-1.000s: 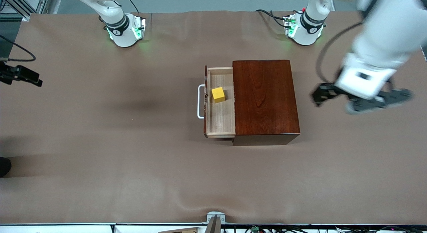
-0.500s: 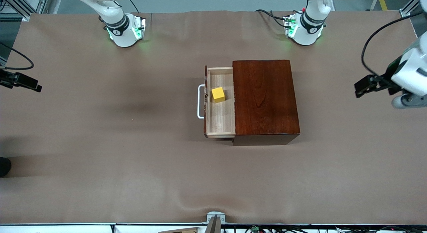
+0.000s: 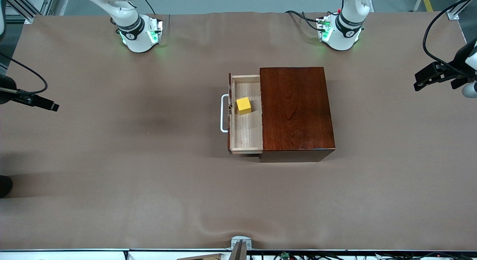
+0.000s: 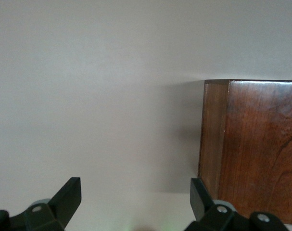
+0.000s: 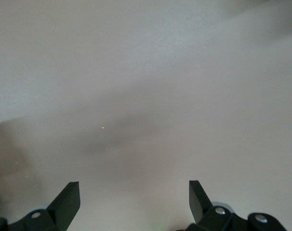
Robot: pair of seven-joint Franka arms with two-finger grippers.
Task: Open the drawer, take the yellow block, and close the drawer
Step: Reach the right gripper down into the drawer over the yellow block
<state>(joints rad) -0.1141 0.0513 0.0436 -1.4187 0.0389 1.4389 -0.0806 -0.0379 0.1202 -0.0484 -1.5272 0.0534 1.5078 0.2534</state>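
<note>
The drawer (image 3: 246,139) of the mahogany box (image 3: 296,111) stands pulled out toward the right arm's end of the table, with its white loop handle (image 3: 223,113) showing. The yellow block (image 3: 243,105) sits inside the drawer's tray. My left gripper (image 3: 439,75) is open and empty over the table at the left arm's end, well away from the box. In the left wrist view it (image 4: 134,195) is open, with a corner of the box (image 4: 251,149) ahead. My right gripper (image 3: 44,103) is open and empty over the table's edge at the right arm's end; the right wrist view shows it (image 5: 133,199) over bare table.
A brown cloth (image 3: 149,178) covers the table. Both arm bases (image 3: 139,34) (image 3: 341,32) stand along the table's edge farthest from the front camera. A small metal fixture (image 3: 240,243) sits at the edge nearest the front camera.
My left arm has swung away from beside the box to the table's edge at its own end. My right gripper has shifted a little toward the box. Drawer and block have not moved.
</note>
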